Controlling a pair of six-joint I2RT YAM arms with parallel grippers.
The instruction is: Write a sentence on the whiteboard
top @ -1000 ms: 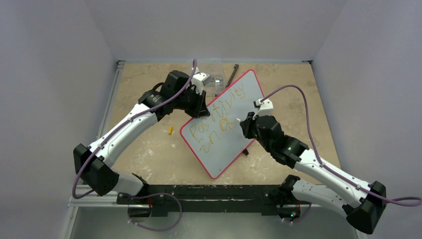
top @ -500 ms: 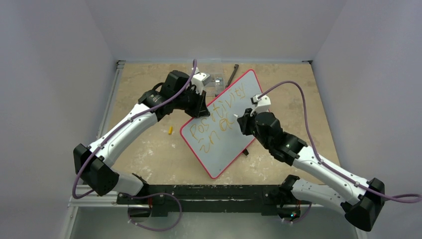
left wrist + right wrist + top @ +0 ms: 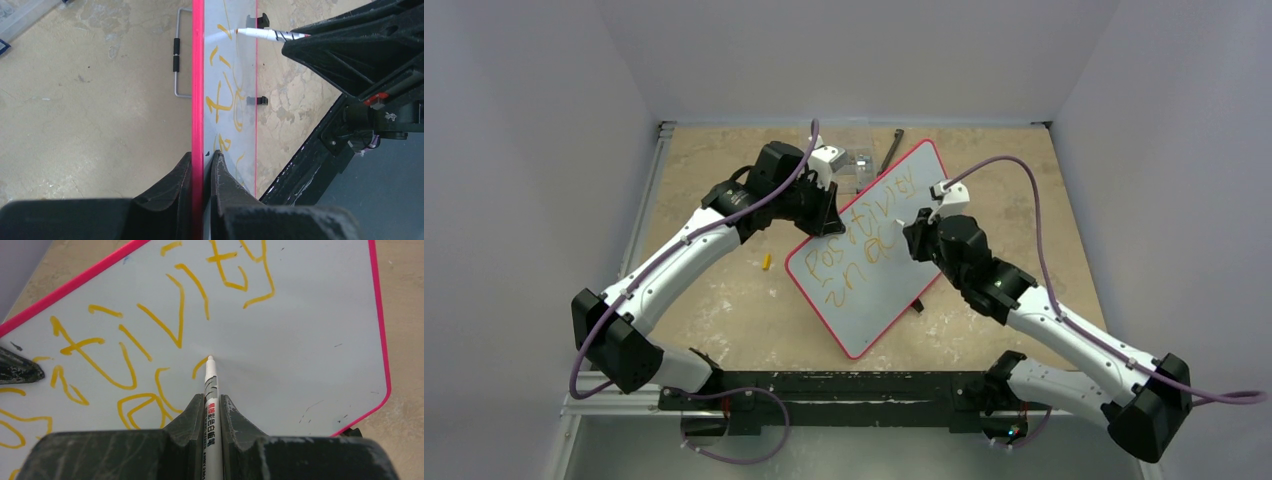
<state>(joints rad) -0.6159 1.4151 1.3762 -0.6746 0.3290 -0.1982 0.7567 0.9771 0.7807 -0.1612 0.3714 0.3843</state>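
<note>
Whiteboard (image 3: 876, 312) sat mid-surface (image 3: 724, 300), diagonal in the top view: one short end toward the arm bases, the other toward the far edge. It had a glossy white face and a thin red-pink frame with rounded corners. I saw a few small dark specks near the corner by the right arm. Two black feet (image 3: 258, 100) showed on the long edge facing the right arm. From the left wrist the board was almost edge-on.

Sentence (image 3: 864, 238) was orange-yellow marker, hand-drawn with uneven strokes, in two lines. The top line read "Positivity" along the board's length. The second line read "in ac", then one short curved stroke.

Left end effector (image 3: 202, 156) was closed on the frame of the long edge opposite the feet, one finger either side of the pink rim. Right end effector (image 3: 212, 399) was clamped on a white marker (image 3: 209, 380) with black print and a red mark on the barrel, tip sticking out ahead of the fingers. The tip touched the board face at the end of that short curved stroke, under the top line.

A small yellow piece (image 3: 765, 262) lay on the surface left of the board, apart from it. A wire bracket (image 3: 176, 52) with a black grip lay just beside the frame.
</note>
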